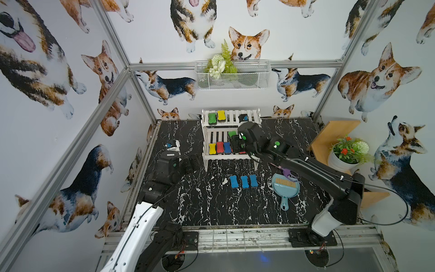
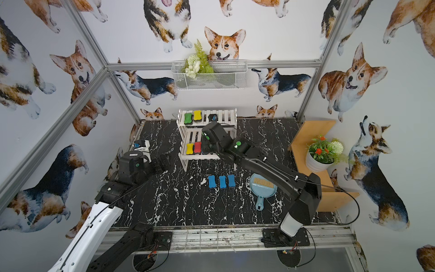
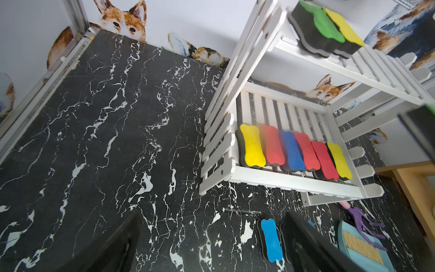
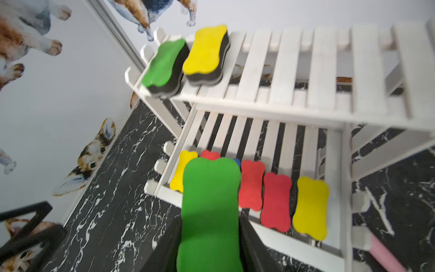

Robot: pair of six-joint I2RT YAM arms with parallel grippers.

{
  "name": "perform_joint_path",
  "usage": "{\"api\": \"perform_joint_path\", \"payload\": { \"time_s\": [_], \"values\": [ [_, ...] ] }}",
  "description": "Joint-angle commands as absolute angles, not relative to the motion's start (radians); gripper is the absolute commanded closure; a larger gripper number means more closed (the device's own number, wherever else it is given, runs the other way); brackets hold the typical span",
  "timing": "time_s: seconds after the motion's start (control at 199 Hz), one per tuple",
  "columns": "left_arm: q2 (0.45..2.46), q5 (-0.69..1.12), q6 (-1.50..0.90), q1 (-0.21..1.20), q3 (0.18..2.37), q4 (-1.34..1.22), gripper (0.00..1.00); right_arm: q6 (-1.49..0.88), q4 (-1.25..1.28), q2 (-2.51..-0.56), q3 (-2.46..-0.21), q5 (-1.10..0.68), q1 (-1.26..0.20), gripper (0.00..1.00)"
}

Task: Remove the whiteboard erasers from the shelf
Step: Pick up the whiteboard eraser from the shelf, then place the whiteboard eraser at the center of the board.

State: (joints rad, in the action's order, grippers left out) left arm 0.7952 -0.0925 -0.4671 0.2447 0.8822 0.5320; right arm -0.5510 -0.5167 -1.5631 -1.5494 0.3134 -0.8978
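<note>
Table (image 1: 188, 207): shelf (image 1: 231, 116) at back-centre. Left gripper (image 1: 191, 164) beside it, jaws wide, empty. Right gripper (image 1: 236, 144) clamped on green eraser (image 4: 209, 200) over lower tier. Six erasers (image 3: 292, 153) on lower tier, two on top, three blue erasers (image 1: 244, 181) on table

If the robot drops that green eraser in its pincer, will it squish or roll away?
Probably squishy: the held green eraser, like its twin on the shelf, seems mostly thick dark foam. So it's likely light, easy for the right pincer. It shouldn't roll; it's flat and bone-shaped.
</note>
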Motion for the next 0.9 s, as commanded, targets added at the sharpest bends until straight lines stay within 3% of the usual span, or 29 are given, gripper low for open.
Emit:
{"api": "perform_joint_path", "payload": {
  "time_s": [0.0,0.246,0.543,0.9],
  "values": [
    [0.782,-0.143,-0.463,0.244,0.903,0.535,0.0,-0.668,-0.373,-1.483,-1.396,0.348,-0.972,0.6],
    [0.747,-0.203,-0.444,0.244,0.94,0.552,0.0,-0.817,-0.235,-1.504,-1.135,0.402,-1.121,0.6],
    [0.715,-0.215,-0.434,0.244,0.951,0.585,0.0,-0.862,-0.044,-1.725,-1.125,0.502,-1.179,0.62],
    [0.708,-0.212,-0.431,0.244,0.947,0.606,0.0,-0.935,-0.075,-1.884,-1.181,0.599,-1.19,0.63]
  ]
}}
